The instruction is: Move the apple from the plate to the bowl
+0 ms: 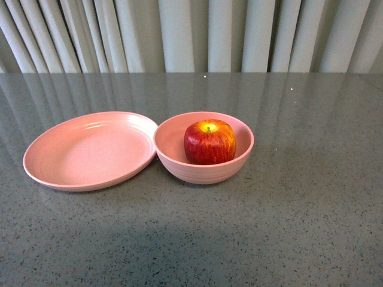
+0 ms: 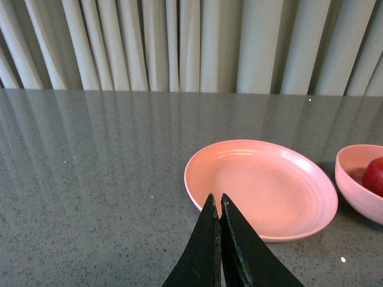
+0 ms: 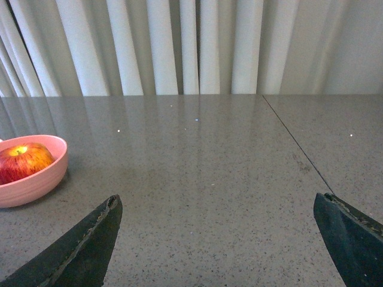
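Note:
The red apple (image 1: 209, 142) with its yellow stem patch sits upright inside the deep pink bowl (image 1: 179, 164) near the table's middle. Touching the bowl's left side lies the shallow pink plate (image 1: 72, 161), with nothing on it. Neither arm shows in the front view. In the left wrist view my left gripper (image 2: 216, 200) is shut with nothing in it, above the table just short of the plate (image 2: 257, 191); the bowl (image 2: 353, 185) and apple (image 2: 376, 176) show at the edge. My right gripper (image 3: 218, 203) stands wide open over bare table, away from the bowl (image 3: 36, 179) and apple (image 3: 24, 160).
The grey speckled table (image 1: 287, 227) runs back to a wall of pale curtains (image 1: 191, 36). A thin seam (image 3: 296, 146) crosses the tabletop in the right wrist view.

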`<state>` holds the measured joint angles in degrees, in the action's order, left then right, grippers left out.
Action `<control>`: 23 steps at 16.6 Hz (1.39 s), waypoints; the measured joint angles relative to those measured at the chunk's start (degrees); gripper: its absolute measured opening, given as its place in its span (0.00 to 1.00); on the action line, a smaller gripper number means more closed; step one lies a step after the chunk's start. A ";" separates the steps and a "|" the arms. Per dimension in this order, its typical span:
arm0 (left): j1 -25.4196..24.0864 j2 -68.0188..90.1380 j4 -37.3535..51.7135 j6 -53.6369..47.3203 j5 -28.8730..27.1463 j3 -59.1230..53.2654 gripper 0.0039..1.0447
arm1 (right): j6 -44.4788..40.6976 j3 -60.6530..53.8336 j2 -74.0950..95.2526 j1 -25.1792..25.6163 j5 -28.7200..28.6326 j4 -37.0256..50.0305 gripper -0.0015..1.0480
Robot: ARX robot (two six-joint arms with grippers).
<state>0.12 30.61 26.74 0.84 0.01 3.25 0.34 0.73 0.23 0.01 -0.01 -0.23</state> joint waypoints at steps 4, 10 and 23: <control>0.00 -5.27 -1.49 0.00 -0.02 -2.43 0.01 | 0.00 0.00 0.00 0.00 0.00 -0.02 0.94; 0.00 -13.51 -9.81 -0.02 -0.02 -2.45 0.01 | 0.00 0.00 0.00 0.00 0.00 0.00 0.94; 0.00 -30.16 -26.77 -0.07 -0.02 -2.40 0.01 | 0.00 0.00 0.00 0.00 0.02 -0.02 0.94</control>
<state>0.12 0.45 -0.03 0.78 -0.01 0.84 0.34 0.73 0.23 0.01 0.01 -0.25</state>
